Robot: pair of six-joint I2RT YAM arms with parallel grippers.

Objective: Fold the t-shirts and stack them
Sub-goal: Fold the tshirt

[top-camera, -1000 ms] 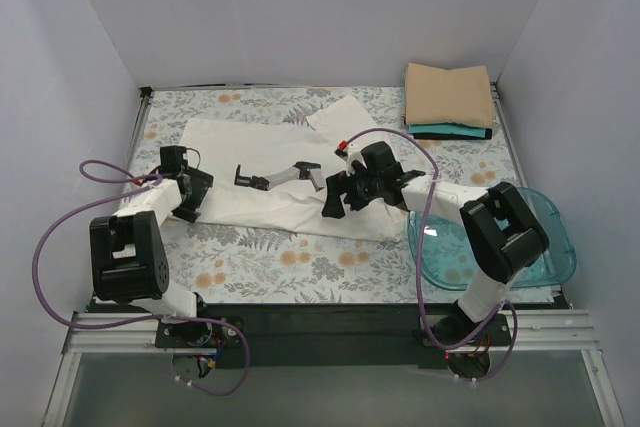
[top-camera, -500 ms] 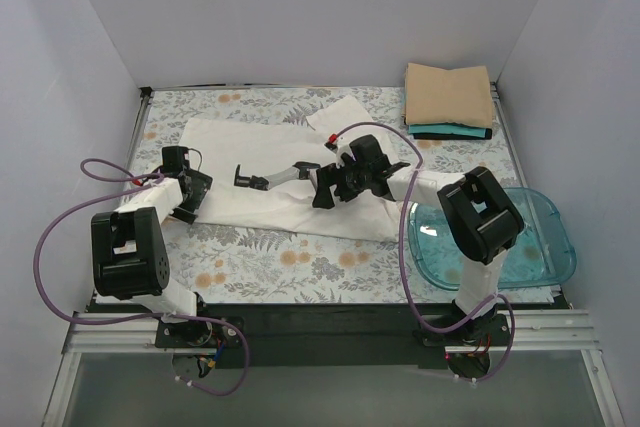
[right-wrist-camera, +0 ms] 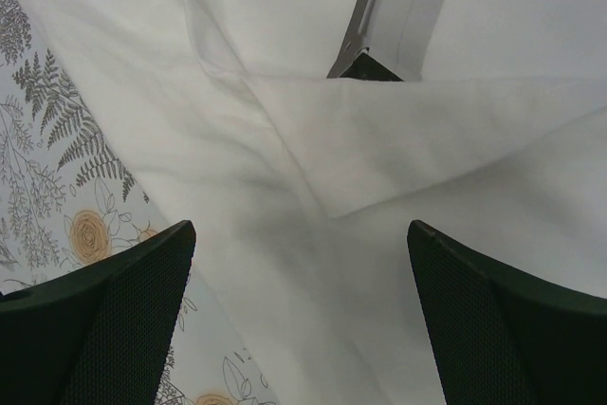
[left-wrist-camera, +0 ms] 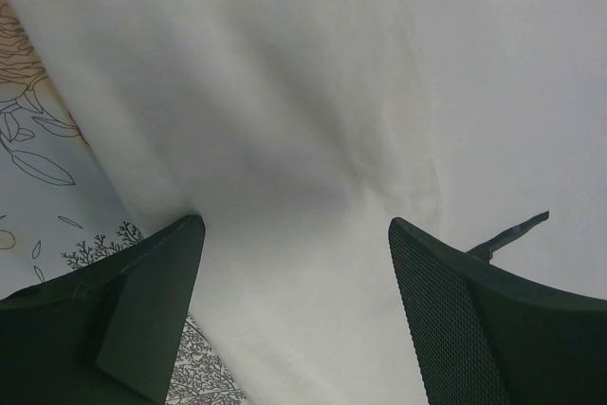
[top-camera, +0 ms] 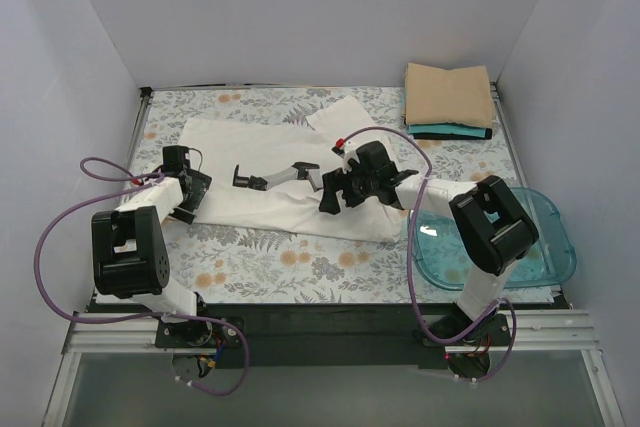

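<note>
The off-white t-shirt lies spread flat across the middle of the floral table cover. My left gripper is open just above the shirt's left near edge; in the left wrist view only cloth lies between the jaws. My right gripper is open over the shirt's right half, above a folded flap, with nothing in it. Folded shirts are stacked at the back right: tan on top, teal and black under it.
A grey and black print is on the shirt between the grippers and shows in the right wrist view. A clear blue plastic tub stands at the near right. White walls enclose the table.
My right gripper swung a little left over the shirt, then came back slightly right. The left gripper and the shirt have hardly moved.
</note>
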